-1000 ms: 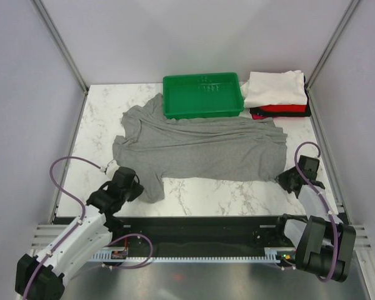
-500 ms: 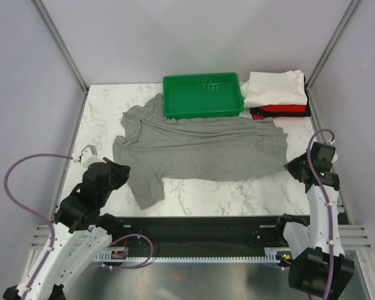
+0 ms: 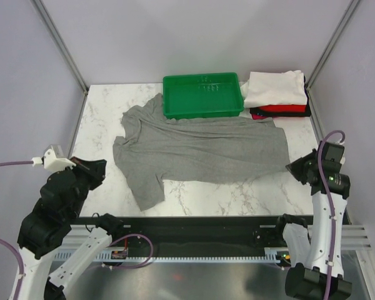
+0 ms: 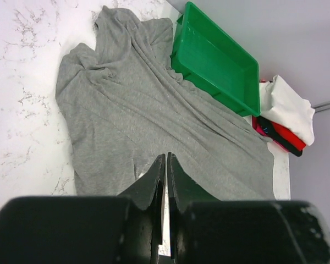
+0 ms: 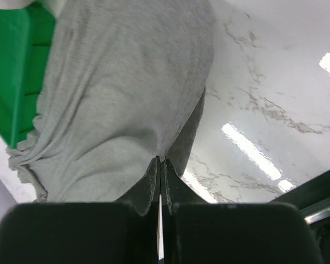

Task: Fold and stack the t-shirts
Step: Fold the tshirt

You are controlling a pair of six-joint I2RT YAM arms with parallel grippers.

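Note:
A large heather-grey t-shirt (image 3: 200, 147) lies spread across the marble table, its top edge against the green tray. In the right wrist view my right gripper (image 5: 161, 159) is shut on the hem of this grey shirt (image 5: 126, 88), and the pinched cloth rises off the table. From above, the right gripper (image 3: 292, 167) holds the shirt's near right corner. My left gripper (image 3: 100, 167) is shut and holds nothing. It hangs raised, left of the shirt's near sleeve. The left gripper (image 4: 166, 155) looks down on the grey shirt (image 4: 154, 121) from well above.
A green plastic tray (image 3: 203, 112) stands empty at the back centre. To its right is a stack of folded shirts: white (image 3: 275, 87) on top, red (image 3: 284, 108) below, black (image 3: 281, 115) at the bottom. Metal frame posts run along both table sides.
My left arm has drawn back from the near sleeve, lifting up and to the left. My right gripper has moved right and away, pulling the shirt's right corner outward.

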